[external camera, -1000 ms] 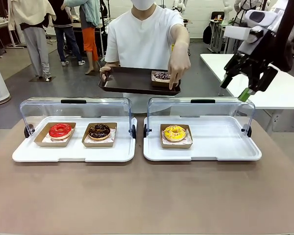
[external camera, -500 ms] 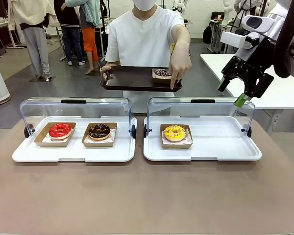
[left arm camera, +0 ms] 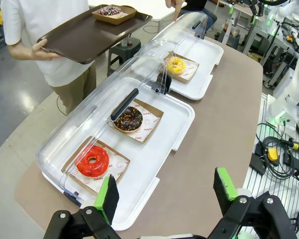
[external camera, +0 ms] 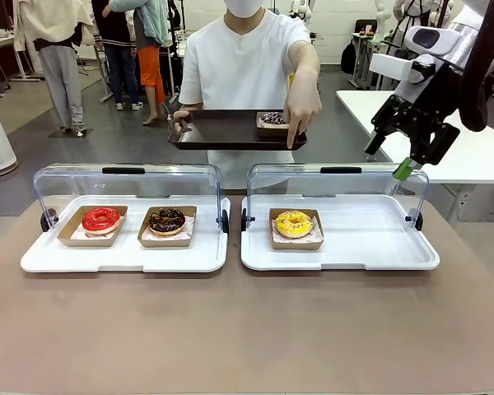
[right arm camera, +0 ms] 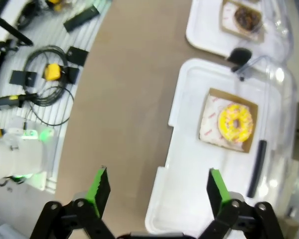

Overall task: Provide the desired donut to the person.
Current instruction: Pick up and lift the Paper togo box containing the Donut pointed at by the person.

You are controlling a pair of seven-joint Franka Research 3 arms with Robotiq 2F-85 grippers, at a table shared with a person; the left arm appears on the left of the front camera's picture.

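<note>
Front view — person's hand (external camera: 300, 107) points toward yellow donut (external camera: 294, 223).

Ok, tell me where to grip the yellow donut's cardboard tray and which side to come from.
Probably grip the cardboard tray by two opposite side walls, not the yellow donut itself: the low raised walls give an edge to pinch, and the icing could smear. Come from above on the robot's side, since the clear cover rises at the far edge. The right claw hangs open nearby.
</note>
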